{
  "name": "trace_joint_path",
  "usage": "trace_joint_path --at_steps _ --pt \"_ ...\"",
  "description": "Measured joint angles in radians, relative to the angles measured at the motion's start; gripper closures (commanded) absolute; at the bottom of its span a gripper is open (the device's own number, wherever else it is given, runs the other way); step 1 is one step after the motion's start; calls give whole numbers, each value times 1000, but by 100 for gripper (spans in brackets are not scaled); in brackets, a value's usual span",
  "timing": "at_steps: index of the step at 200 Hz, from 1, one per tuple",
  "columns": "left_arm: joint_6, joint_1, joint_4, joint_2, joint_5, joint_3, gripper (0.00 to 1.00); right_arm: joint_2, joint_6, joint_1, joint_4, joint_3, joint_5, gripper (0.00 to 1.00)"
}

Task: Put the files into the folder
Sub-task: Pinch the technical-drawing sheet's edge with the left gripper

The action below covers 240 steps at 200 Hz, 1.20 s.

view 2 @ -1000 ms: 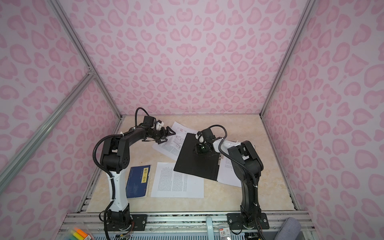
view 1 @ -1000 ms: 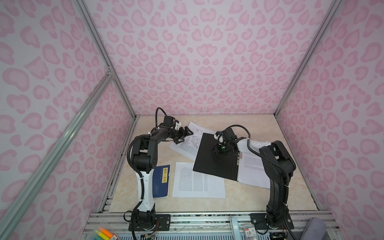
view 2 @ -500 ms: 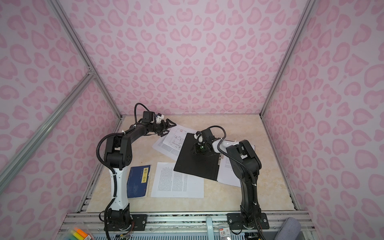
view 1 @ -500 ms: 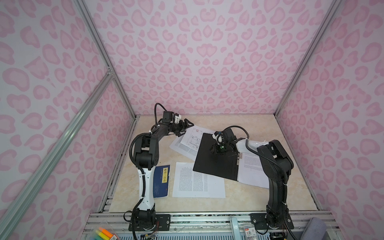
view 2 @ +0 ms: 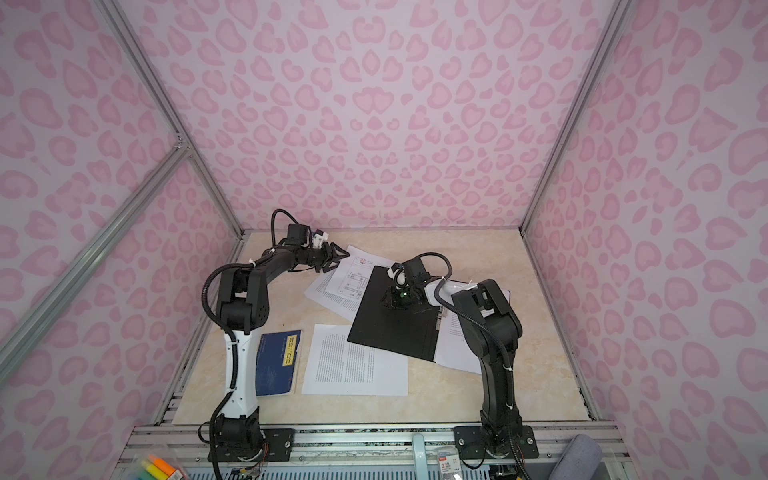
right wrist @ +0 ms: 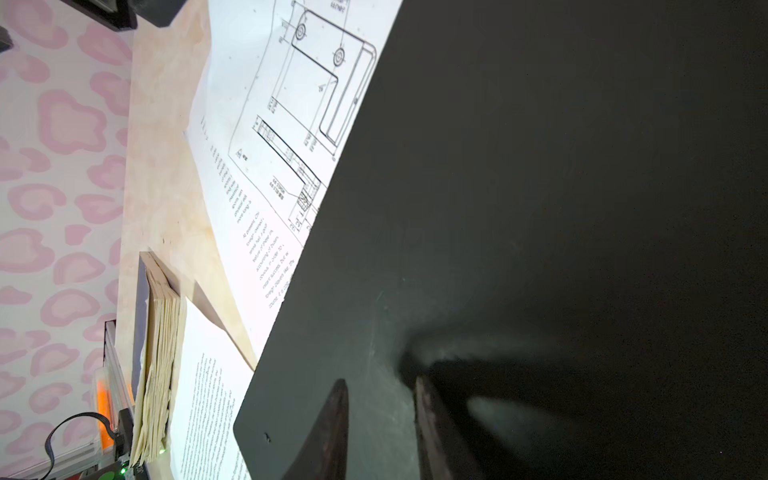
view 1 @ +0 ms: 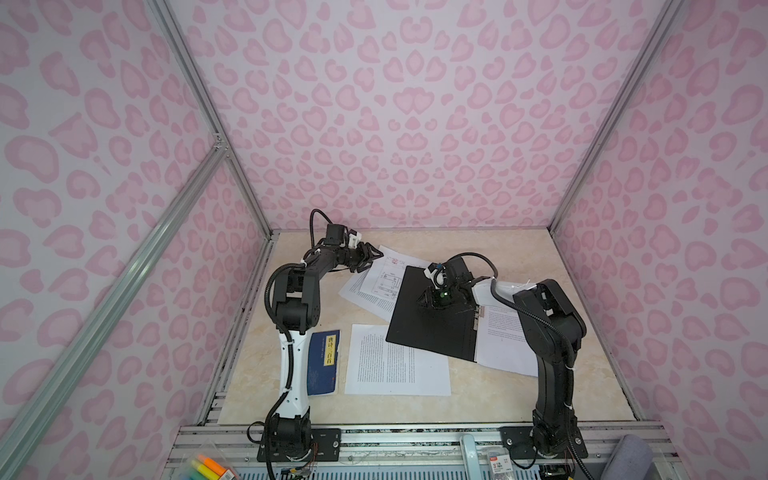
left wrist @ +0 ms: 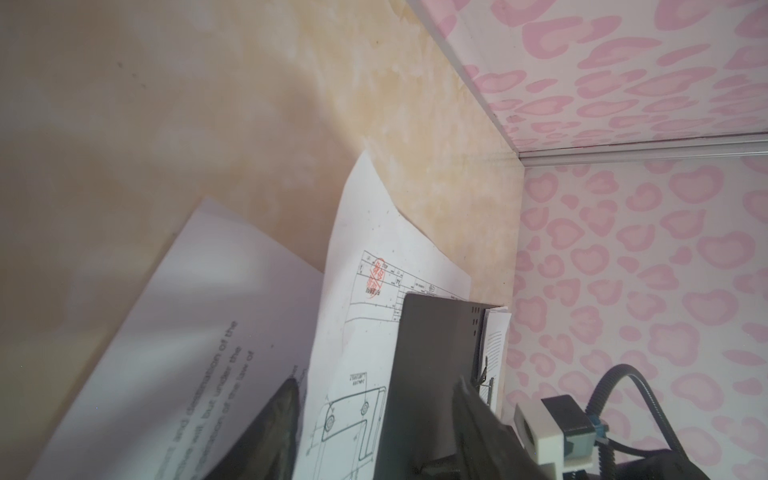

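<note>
Open folder [view 1: 432, 332] lies black side up mid-table, long axis far-to-near, spine right; the right gripper [right wrist: 380, 411], jaws slightly parted, rests on it. The left gripper [view 1: 372, 259], jaws apart, is at the drawing sheet [view 1: 384, 278] under its left edge.

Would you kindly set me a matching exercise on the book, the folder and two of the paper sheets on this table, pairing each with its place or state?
Things:
1. dark blue book
2. drawing sheet
3. folder
4. text sheet

Places or states:
A. lies open, black inside up
B. flat near the front edge, one corner under the folder
C. beside the white link of the left arm
D. at the far side, partly under the folder's edge

Pairs: 1-C, 2-D, 3-A, 4-B
</note>
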Motion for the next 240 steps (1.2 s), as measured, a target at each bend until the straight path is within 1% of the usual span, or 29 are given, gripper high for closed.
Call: trace_joint_path --at_steps 15,33,50,82,93,112,121,131,160,172,240 --pt "0 0 0 1 2 0 47 0 3 -3 5 -2 -5 69" --pt "-1 0 0 10 3 0 55 -2 11 -6 16 -8 -15 68" --pt "-1 0 -1 19 10 0 59 -8 19 -7 23 -19 -18 68" --pt "-3 0 -9 40 13 0 62 -13 31 -13 39 -31 -26 67" --pt "1 0 -19 43 10 0 58 -15 39 -15 46 -37 -30 67" --pt "13 -2 -27 43 -2 0 58 -16 52 -18 61 -45 -45 67" --pt "26 -2 -27 43 -4 0 56 -16 56 -20 68 -50 -49 67" --pt "36 -2 -27 43 -1 0 51 -17 62 -21 76 -56 -52 67" --pt "63 -2 -13 41 27 -4 34 -18 81 -24 97 -67 -69 67" --pt "81 -1 4 36 48 -12 28 -18 87 -24 105 -71 -75 67" --pt "167 -1 30 31 82 -11 15 -14 121 -27 126 -74 -101 67"
